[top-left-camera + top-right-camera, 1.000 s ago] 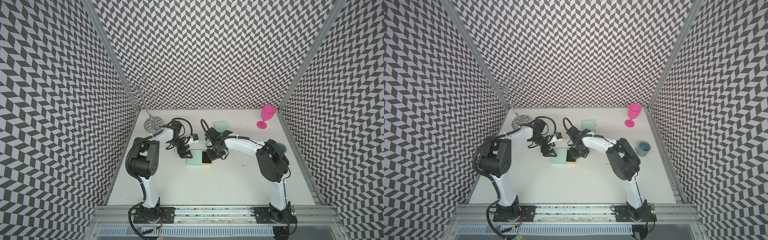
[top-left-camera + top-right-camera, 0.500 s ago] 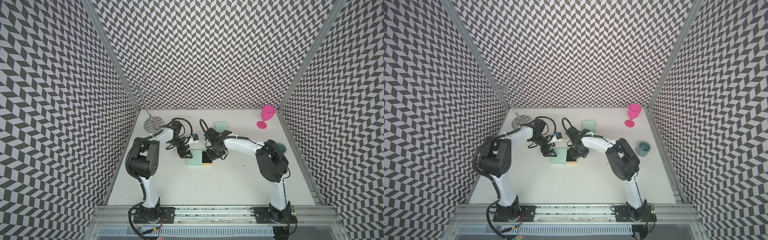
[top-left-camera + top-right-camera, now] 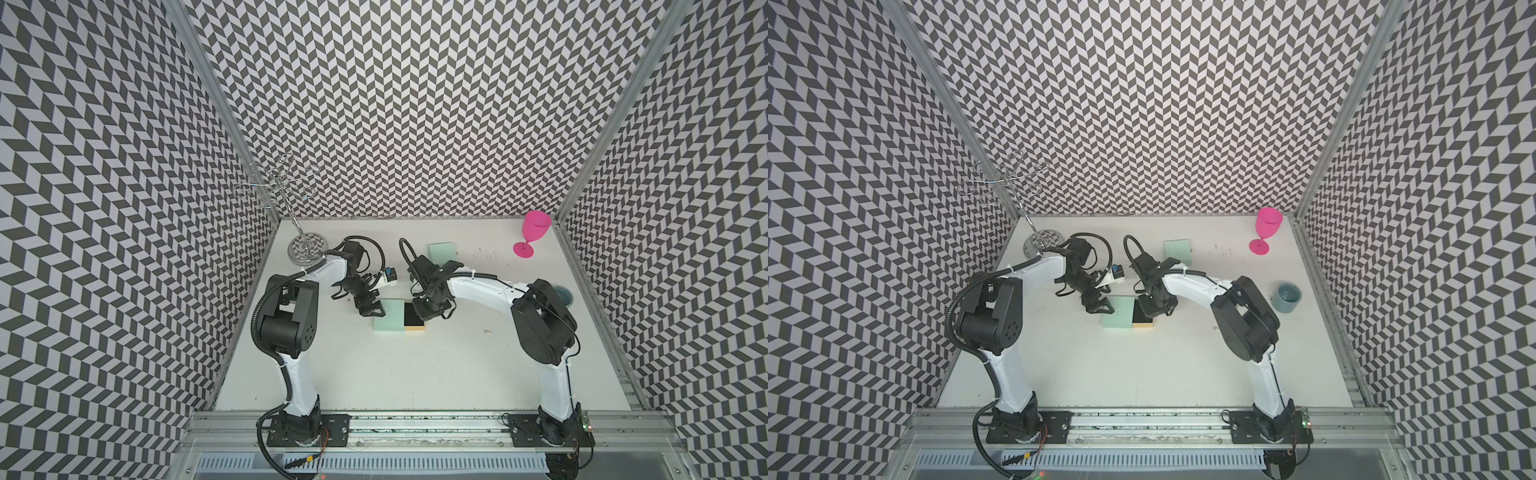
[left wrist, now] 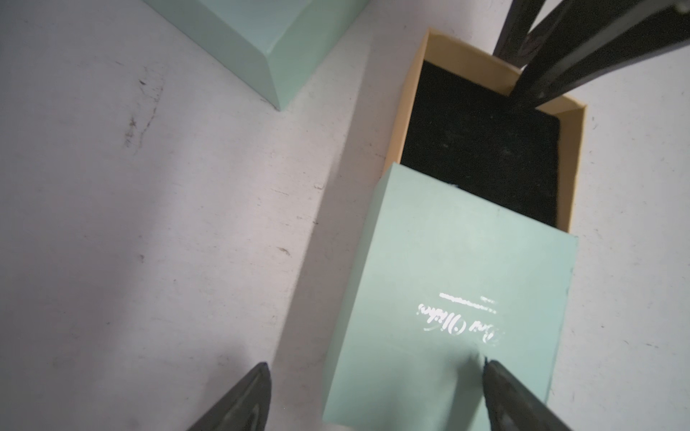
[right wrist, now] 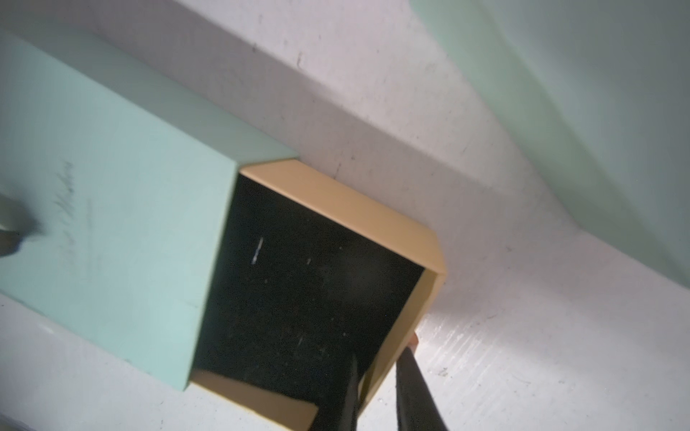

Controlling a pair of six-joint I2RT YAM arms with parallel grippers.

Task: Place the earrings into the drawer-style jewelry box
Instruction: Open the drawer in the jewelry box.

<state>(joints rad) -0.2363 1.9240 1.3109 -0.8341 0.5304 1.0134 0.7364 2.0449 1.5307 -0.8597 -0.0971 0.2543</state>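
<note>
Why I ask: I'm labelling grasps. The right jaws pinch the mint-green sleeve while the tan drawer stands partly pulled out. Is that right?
No. The jaws of the right gripper pinch the end wall of the tan drawer, not the mint-green sleeve: the right wrist view shows one jaw inside that wall, one outside. The drawer is partly pulled out.

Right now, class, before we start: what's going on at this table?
Two robot arms are working on a drawer-style jewelry box. The right arm's jaws pinch the end wall of the tan drawer, which is partly pulled out and shows its black lining. The left arm's jaws are open, one fingertip pressing on top of the mint-green sleeve. Tiny silvery earrings lie on the table beside the right arm, not yet in the drawer.
</note>
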